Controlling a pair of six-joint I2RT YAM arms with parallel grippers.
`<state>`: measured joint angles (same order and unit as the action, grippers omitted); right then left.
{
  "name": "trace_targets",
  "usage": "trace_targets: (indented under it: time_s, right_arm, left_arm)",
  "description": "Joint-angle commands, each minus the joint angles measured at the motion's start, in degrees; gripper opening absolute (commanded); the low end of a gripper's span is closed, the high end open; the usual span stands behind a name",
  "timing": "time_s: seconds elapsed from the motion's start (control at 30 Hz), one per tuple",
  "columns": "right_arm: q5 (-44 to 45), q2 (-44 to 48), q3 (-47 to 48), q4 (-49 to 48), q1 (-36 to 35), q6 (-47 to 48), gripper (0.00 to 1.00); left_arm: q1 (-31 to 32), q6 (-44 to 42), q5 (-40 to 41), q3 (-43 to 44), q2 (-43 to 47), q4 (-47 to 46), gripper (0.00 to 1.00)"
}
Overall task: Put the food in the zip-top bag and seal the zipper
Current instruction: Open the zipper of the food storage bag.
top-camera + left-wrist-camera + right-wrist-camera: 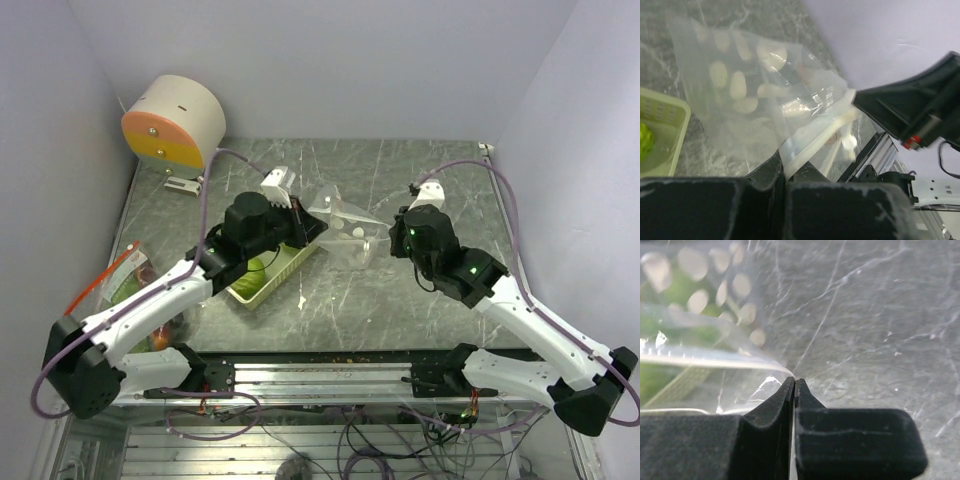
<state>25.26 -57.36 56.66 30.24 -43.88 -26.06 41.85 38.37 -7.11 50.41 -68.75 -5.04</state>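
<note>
The clear zip-top bag (345, 228) with white dots hangs above the table between both grippers. My left gripper (308, 226) is shut on its left zipper edge; in the left wrist view the white zipper strip (815, 145) runs out of the shut jaws (784, 167). My right gripper (393, 236) is shut on the bag's right corner, pinched at the jaw tips (794, 382), with the bag (700, 350) spreading left. A bumpy light-green ball (256, 268) lies in the pale-green basket (283, 268), also in the left wrist view (644, 140). The bag looks empty.
A second clear bag (132, 283) with red trim and greens lies at the table's left edge, a small orange piece (160, 340) near it. A round beige-and-orange drum (175, 125) stands at the back left. The basket (662, 112) sits under my left arm.
</note>
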Motion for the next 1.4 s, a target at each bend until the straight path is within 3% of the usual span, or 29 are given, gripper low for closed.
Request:
trace_targets:
  time_s: [0.0,0.07,0.17,0.27,0.33,0.57,0.67,0.9,1.2,1.37]
  right_arm:
    - [17.4,1.6,2.9,5.5,0.0,-3.1,0.00]
    - [12.9,2.4,2.6,1.6,-0.1,-0.9,0.00]
    - [-1.0,3.2,1.6,-6.9,-0.1,3.7,0.02]
    - [-14.0,1.4,3.5,-11.3,-0.1,6.0,0.22]
    - [-19.4,-0.5,5.2,-12.2,-0.1,6.5,0.30]
    - [-23.5,-6.5,8.0,-13.2,-0.9,7.0,0.53]
    - [-23.1,-9.0,9.5,-12.1,-2.1,7.5,0.55]
    - [-17.6,-14.3,11.5,-10.1,-5.5,7.1,0.55]
    - [8.3,-20.6,12.9,-2.9,-10.6,3.7,0.44]
    - [30.2,-21.2,15.0,9.0,-10.9,-5.4,0.37]
  left_arm:
    - [0.1,-8.2,0.9,5.4,4.6,17.1,0.07]
    - [0.1,-8.3,0.3,5.6,5.3,18.2,0.07]
    - [0.2,-7.3,0.5,3.9,6.5,16.4,0.07]
    - [0.2,-6.9,0.4,3.7,6.5,15.5,0.07]
    - [0.2,-6.7,0.3,3.9,6.5,15.0,0.07]
    - [0.3,-6.7,-0.1,5.1,5.8,14.0,0.07]
    - [0.3,-6.7,-0.4,5.1,5.4,13.8,0.07]
    - [0.3,-6.4,-1.4,5.3,4.9,12.5,0.07]
    - [0.3,-10.4,-0.5,13.2,5.1,19.9,0.07]
    - [0.2,-14.3,2.7,15.5,7.2,27.0,0.07]
